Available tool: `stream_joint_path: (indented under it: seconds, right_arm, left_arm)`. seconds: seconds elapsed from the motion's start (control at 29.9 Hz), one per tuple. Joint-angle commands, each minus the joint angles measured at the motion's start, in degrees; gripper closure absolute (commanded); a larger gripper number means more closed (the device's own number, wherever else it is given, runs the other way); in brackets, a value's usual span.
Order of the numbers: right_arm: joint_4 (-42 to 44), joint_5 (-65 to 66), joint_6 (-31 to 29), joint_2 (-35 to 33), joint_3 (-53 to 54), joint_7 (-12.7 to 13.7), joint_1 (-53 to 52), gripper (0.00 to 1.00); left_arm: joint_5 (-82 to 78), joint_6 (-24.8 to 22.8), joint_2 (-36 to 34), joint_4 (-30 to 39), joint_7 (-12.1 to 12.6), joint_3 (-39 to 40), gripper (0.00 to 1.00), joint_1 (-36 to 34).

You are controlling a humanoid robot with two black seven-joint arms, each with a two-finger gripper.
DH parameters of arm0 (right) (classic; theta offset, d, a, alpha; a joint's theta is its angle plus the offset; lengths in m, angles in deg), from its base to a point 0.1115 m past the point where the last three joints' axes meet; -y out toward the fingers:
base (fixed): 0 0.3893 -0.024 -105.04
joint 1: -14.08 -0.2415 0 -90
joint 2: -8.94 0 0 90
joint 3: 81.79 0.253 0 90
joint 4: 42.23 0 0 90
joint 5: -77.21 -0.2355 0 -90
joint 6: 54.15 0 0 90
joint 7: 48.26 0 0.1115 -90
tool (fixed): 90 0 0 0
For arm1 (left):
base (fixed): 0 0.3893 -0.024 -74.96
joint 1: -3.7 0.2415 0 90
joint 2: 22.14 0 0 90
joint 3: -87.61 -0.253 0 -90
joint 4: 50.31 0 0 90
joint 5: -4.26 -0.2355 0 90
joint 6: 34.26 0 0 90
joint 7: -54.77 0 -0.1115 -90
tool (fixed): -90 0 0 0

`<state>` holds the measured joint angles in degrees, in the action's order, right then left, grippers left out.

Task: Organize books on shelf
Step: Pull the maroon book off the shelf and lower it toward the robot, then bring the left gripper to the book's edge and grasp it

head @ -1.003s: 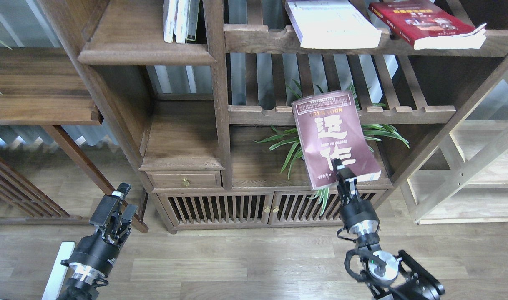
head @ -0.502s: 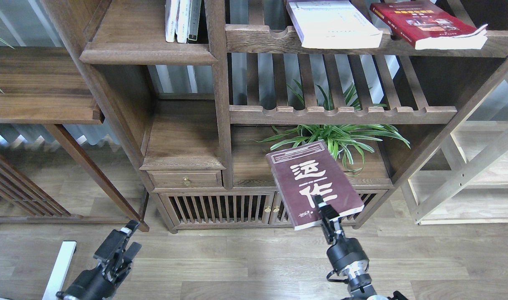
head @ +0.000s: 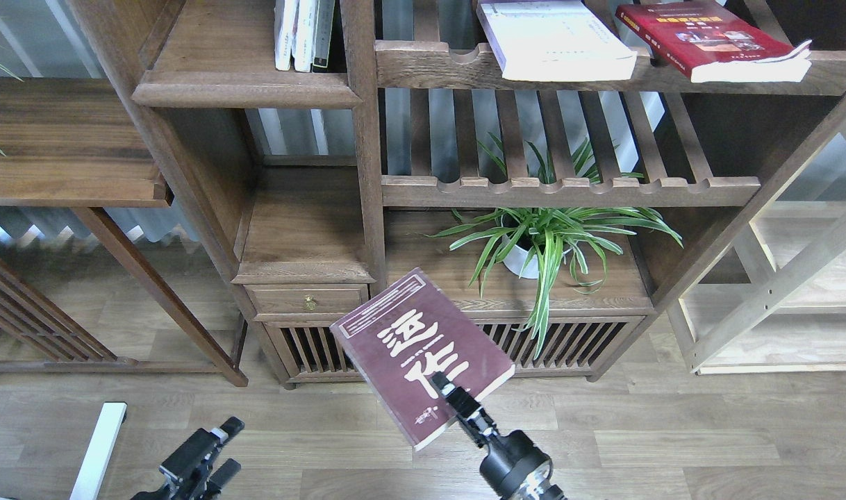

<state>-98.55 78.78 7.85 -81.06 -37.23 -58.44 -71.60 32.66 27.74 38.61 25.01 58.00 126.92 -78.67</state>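
The maroon book (head: pixel 412 347), with big white characters on its cover, hangs tilted in front of the low cabinet. My right gripper (head: pixel 445 390) is shut on its lower edge. Up on the slatted top rack lie a thick white book (head: pixel 555 38) and, to its right, a red book (head: pixel 708 38). The solid shelf (head: pixel 246 90) with a moulded front edge is at the upper left, with a few thin books (head: pixel 301 35) upright at its right end. My left gripper (head: pixel 211 455) is low at the bottom left, open and holding nothing.
A potted spider plant (head: pixel 541 236) stands on the cabinet top under the lower slatted rack (head: pixel 569 189). A small drawer (head: pixel 308 300) and slatted cabinet doors (head: pixel 562 344) lie behind the held book. A white panel (head: pixel 100 444) leans at the bottom left. A light wooden frame (head: pixel 777 292) stands right.
My right gripper has carried the maroon book down and left, away from the slatted rack to in front of the cabinet, uncovering the plant. The left arm has sunk lower.
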Motion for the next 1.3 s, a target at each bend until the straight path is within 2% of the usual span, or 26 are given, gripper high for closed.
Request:
stream_joint_path:
  seconds: [0.0,0.47,0.94,1.27]
  right_arm:
    - [-0.1,-0.1,0.0,0.0,-2.9,0.3,-0.3,0.98]
    - [-0.1,-0.2,0.0,0.0,-9.8,0.9,-1.4,0.98]
    - [0.2,-2.2,0.0,0.0,-12.0,0.9,-2.6,0.98]
    - [0.5,-4.7,0.0,0.0,-11.0,0.7,-2.8,0.98]
  left_arm:
    - [1.5,0.0,-0.3,0.2,-0.1,-1.1,0.01,-0.5]
    - [2.4,0.0,0.6,0.4,-0.1,-5.2,0.01,-3.9]
    - [2.4,0.0,2.4,-1.0,-0.2,-12.2,0.01,-8.1]
    - [8.9,0.0,5.1,-2.2,0.0,-14.5,0.02,-14.5]
